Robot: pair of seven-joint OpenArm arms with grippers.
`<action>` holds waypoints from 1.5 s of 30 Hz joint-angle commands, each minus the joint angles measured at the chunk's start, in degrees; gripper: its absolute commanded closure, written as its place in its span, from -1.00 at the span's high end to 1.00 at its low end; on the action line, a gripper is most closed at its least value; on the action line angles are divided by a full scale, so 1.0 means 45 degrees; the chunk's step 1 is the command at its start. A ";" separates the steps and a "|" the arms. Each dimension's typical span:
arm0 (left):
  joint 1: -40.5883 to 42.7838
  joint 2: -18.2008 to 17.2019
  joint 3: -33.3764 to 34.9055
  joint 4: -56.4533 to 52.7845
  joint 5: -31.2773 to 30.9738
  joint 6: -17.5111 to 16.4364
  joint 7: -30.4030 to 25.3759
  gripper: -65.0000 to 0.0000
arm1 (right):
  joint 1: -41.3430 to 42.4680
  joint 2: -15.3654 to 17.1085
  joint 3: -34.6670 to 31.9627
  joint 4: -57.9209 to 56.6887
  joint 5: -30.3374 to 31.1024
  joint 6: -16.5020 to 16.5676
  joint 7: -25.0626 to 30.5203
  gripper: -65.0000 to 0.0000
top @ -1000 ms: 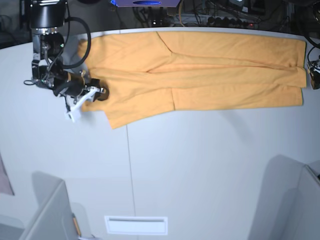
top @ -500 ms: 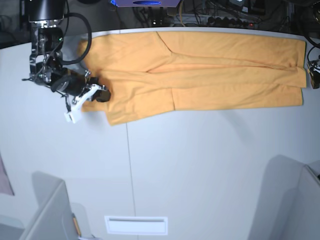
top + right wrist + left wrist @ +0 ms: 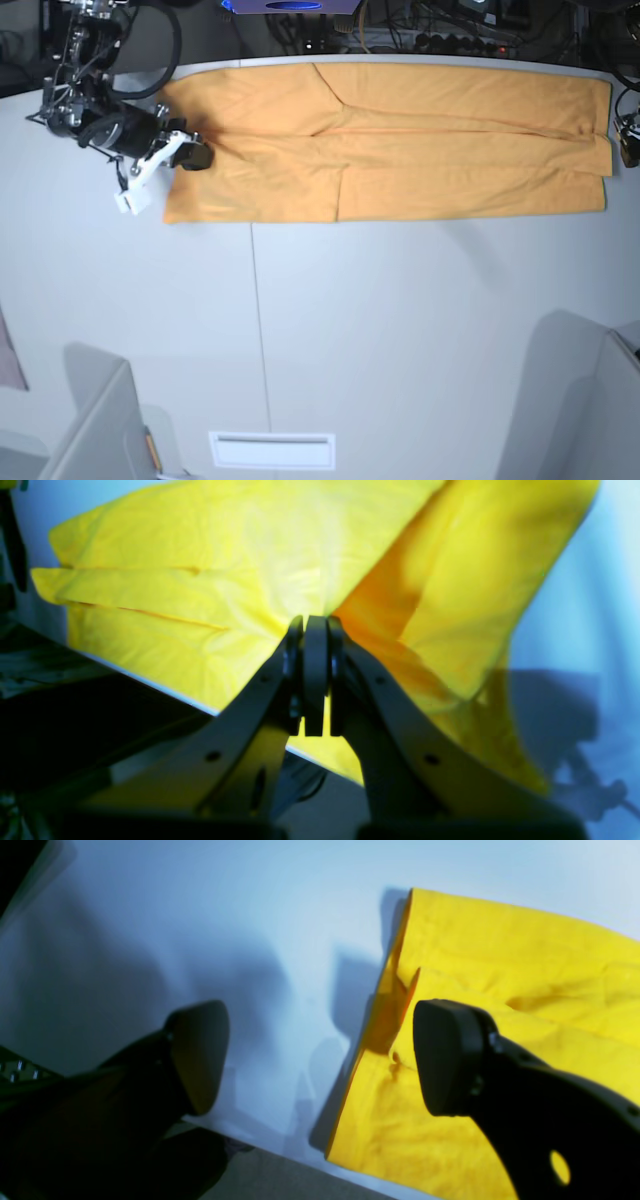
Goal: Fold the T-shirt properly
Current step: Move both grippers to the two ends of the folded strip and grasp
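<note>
On the tabletop (image 3: 400,330), the right gripper (image 3: 316,630) is pinching the T-shirt (image 3: 400,140), fingers (image 3: 316,680) fully closed. The left gripper (image 3: 320,1055) is hovering wide open, holding nothing.

Left gripper (image 3: 628,140) barely pokes in at the base view's right edge, mostly cropped. Right wrist view: T-shirt (image 3: 240,575) runs off the top, and the pinched bit's hidden behind the right gripper (image 3: 316,630) pads.

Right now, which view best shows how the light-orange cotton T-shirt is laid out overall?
The base view: the light-orange cotton T-shirt appears whole there, a long folded band along the white table's far edge. The right wrist view shows much but not all of it, pinched in the shut right tool; the left wrist view shows one folded corner.
</note>
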 commanded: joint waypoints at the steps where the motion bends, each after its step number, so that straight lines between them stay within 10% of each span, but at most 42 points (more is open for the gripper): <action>1: -0.0027 -0.0314 -0.0080 0.0224 -0.0112 0.0051 -0.0203 0.72 | -0.0128 0.0119 0.0114 0.0250 0.0171 0.0100 0.0080 -1.00; 16: -0.0027 -0.0138 0.0760 0.0224 -0.0170 0.0051 -0.0223 0.71 | -0.0870 -0.0037 0.0133 0.0211 -0.0122 0.0081 0.0217 -1.00; 20: -0.0046 0.0487 0.0760 0.0693 -0.0151 0.0051 -0.0242 0.69 | -0.1222 -0.0174 0.0114 0.0563 -0.1919 0.0081 0.0901 -0.38; 22: -0.0046 0.0839 0.0760 0.1064 -0.0092 0.0051 -0.0242 0.48 | -0.1574 -0.0311 0.0036 0.0914 -0.2798 0.0100 0.1878 -0.46; 28: -0.0515 0.1620 0.0760 0.1123 -0.0073 0.0051 -0.0262 -1.00 | -0.1847 0.0178 -0.2035 0.1051 -0.3248 0.0198 0.4183 -1.00; 45: -0.3446 0.2265 0.3613 -0.3683 0.4518 0.0129 -0.3173 -1.00 | 0.0341 0.0471 -0.3481 -0.3345 -0.3267 0.0100 0.5179 -1.00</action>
